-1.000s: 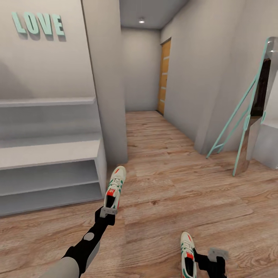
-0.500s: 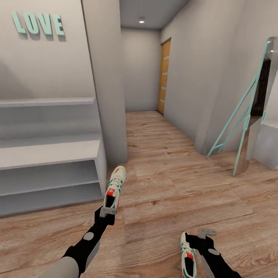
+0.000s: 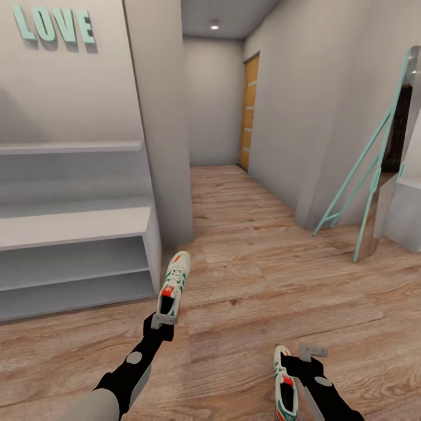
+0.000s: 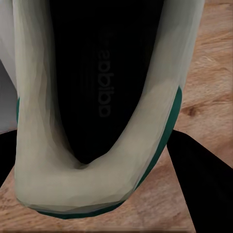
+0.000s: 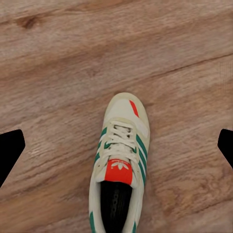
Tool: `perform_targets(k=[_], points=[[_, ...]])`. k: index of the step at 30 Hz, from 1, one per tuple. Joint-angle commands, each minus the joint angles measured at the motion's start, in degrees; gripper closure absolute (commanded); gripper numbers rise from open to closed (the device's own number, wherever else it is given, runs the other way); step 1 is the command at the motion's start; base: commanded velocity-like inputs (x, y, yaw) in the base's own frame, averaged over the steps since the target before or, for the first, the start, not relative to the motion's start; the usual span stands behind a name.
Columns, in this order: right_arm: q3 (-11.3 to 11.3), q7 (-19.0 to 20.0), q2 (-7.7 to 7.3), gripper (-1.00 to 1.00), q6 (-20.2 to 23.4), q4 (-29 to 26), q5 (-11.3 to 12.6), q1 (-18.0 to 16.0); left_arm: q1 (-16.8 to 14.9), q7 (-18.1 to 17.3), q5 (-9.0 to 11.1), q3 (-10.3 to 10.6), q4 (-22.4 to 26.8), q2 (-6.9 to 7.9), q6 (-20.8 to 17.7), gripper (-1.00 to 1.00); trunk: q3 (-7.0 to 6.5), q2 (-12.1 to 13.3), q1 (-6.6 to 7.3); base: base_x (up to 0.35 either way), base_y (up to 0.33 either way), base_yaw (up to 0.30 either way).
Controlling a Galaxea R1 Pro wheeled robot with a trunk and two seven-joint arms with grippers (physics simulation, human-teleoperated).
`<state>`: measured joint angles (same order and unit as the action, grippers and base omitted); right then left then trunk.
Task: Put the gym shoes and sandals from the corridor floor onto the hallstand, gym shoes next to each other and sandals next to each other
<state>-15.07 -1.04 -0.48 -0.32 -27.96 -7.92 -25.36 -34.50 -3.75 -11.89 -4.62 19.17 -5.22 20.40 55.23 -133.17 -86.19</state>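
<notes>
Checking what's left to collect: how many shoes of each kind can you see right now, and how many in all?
Gym shoes: 2, one by the left gripper near the hallstand, and one on the corridor floor beside the right gripper.
Sandals: 0 in these views.
Total: 2 shoes.

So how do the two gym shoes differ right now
The left gym shoe has its heel gripped by the left gripper, beside the shoe rack; the right gym shoe lies loose on the corridor floor, with the right gripper open beside it. The left one appears further from the robot. Both are cream with green stripes and red tongues, toes pointing away.
</notes>
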Motion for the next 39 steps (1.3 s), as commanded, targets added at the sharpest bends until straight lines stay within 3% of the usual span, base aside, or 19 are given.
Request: perform_targets(k=[1,10,17,20,25,39], points=[[-0.2,-0.1,0.03,-1.00,0.0,0.0,-0.6,0.0,0.0,-0.3,-0.3,-0.5,0.0,-0.05,0.2,1.00,0.32,-0.4,-0.21,0.000,0.000,0.000],[-0.3,-0.1,0.04,-1.00,0.0,0.0,-0.5,0.0,0.0,-0.4,-0.3,-0.5,0.0,-0.17,0.2,1.00,2.74,-4.0,-2.19,0.000,0.000,0.000],[-0.3,-0.1,-0.03,-1.00,-0.1,0.0,-0.5,0.0,0.0,-2.6,-0.4,-0.6,0.3,-0.21,0.3,1.00,4.64,-6.9,-3.73,0.000,0.000,0.000],[-0.3,-0.1,-0.05,-1.00,-0.1,0.0,-0.5,0.0,0.2,-3.1,-0.3,-0.7,5.1,-0.21,0.3,1.00,5.45,-8.1,-4.38,0.000,0.000,0.000],[-0.3,-0.1,-0.05,-1.00,-0.1,0.0,-0.6,0.0,0.2,-3.8,-0.2,-0.7,8.0,-0.26,0.3,1.00,6.81,-10.1,-5.48,0.000,0.000,0.000],[-0.3,-0.1,-0.05,-1.00,0.0,0.0,-0.6,0.0,0.2,-5.1,-0.2,-0.7,8.2,-0.40,0.2,1.00,11.17,-10.3,-5.84,0.000,0.000,0.043]])
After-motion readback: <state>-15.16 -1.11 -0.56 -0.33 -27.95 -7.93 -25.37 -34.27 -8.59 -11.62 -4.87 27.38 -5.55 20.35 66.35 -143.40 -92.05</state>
